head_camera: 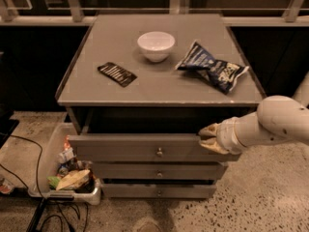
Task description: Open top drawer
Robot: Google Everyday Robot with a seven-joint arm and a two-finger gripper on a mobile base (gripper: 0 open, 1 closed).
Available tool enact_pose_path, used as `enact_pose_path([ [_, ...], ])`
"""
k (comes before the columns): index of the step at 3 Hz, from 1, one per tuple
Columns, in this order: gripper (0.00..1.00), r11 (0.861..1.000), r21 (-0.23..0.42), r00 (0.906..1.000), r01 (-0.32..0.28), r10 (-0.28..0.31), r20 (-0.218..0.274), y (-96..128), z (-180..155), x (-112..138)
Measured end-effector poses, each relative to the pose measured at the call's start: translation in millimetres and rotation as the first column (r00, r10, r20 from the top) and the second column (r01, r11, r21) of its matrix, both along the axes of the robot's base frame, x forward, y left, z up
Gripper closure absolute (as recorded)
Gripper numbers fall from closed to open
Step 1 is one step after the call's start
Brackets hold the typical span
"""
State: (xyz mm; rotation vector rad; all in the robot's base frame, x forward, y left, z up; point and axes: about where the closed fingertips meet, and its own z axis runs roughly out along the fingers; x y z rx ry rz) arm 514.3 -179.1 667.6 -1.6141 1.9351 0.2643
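The top drawer [120, 149] is the widest grey front under the tabletop, with a small round metal knob [159, 152] at its centre. Its front stands a little forward of the two lower drawers. Its inside is hidden in shadow. My gripper [211, 138], on a white arm coming in from the right, is at the right part of the drawer front's top edge and touches it.
On the grey tabletop [159, 88] lie a white bowl [155, 45], a dark flat packet [117, 74] and a blue chip bag [212, 71]. Two narrower drawers [158, 174] sit below. A plastic bin of rubbish [67, 175] and cables [29, 178] are on the floor at left.
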Motion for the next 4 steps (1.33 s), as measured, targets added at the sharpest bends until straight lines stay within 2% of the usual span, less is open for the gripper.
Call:
enact_pose_path([
  [1,0.81,1.000,0.000,1.0000,0.000,0.000,0.000,0.0,0.0,0.0],
  [4,0.12,1.000,0.000,1.0000,0.000,0.000,0.000,0.1,2.9,0.0],
])
